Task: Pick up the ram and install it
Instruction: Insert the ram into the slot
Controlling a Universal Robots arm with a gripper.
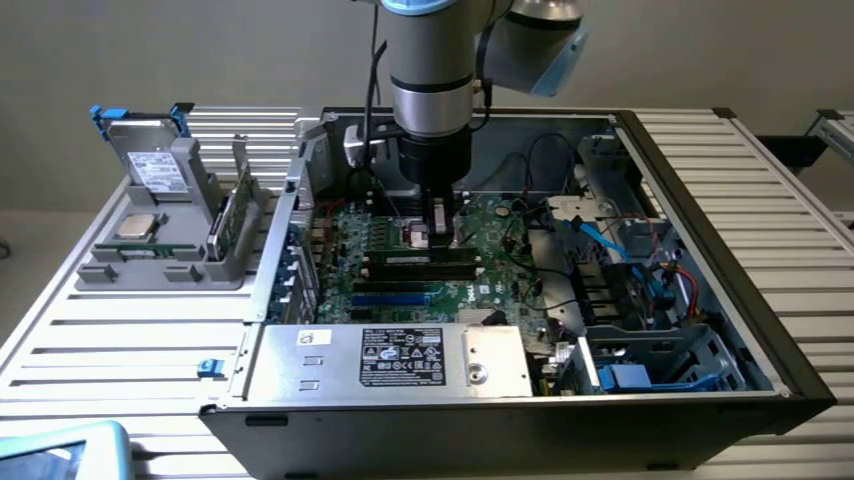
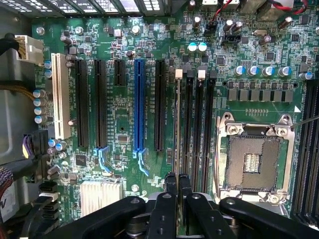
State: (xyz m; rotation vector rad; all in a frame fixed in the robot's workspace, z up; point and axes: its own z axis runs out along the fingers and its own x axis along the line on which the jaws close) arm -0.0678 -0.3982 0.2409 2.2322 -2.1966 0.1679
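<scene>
The ram [image 2: 178, 124] shows edge-on in the wrist view as a thin strip. It stands upright along the first of the black memory slots [image 2: 199, 129], beside the open processor socket [image 2: 251, 162]. My gripper [image 2: 177, 179] is shut on the ram's top edge, with one black finger on each side. Whether the stick sits fully in the slot cannot be told. In the exterior view my gripper [image 1: 435, 238] reaches straight down into the open computer case [image 1: 747, 330], just above the green motherboard [image 1: 400, 285].
A grey rack [image 1: 160, 265] at the exterior view's left holds a grey drive with blue tabs [image 1: 150, 165], a square silver chip [image 1: 138, 226] and an upright green board [image 1: 238, 215]. Cables [image 1: 601, 240] and drive cages crowd the case's right side. A power supply [image 1: 387, 358] fills the front.
</scene>
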